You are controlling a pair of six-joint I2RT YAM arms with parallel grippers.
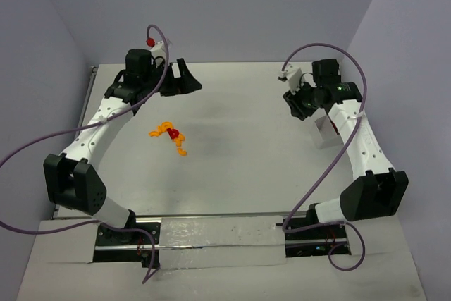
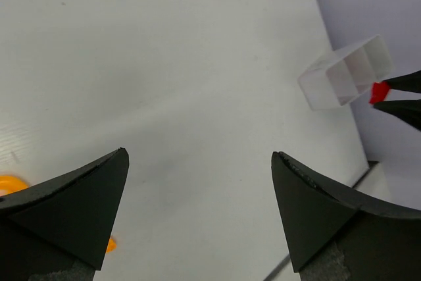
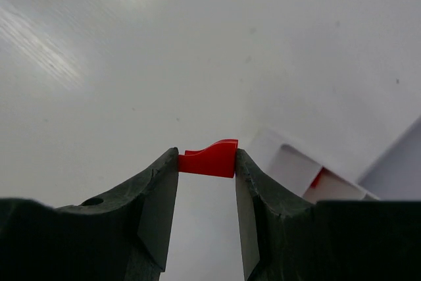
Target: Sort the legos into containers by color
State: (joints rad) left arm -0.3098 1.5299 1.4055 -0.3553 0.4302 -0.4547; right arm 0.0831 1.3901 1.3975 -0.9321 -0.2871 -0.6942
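My right gripper is shut on a small red lego and holds it above the table beside a white divided container. Another red piece lies in one of its compartments. In the top view the right gripper is right of centre, with the container just behind the arm. A small pile of orange-yellow and red legos lies left of centre. My left gripper is open and empty left of centre, toward the back; its wrist view shows the container, the held red lego and an orange lego.
Purple cables loop over both arms, one with a red cap at the back left. Lilac walls close the table at the back and both sides. A metal rail runs along the near edge between the arm bases.
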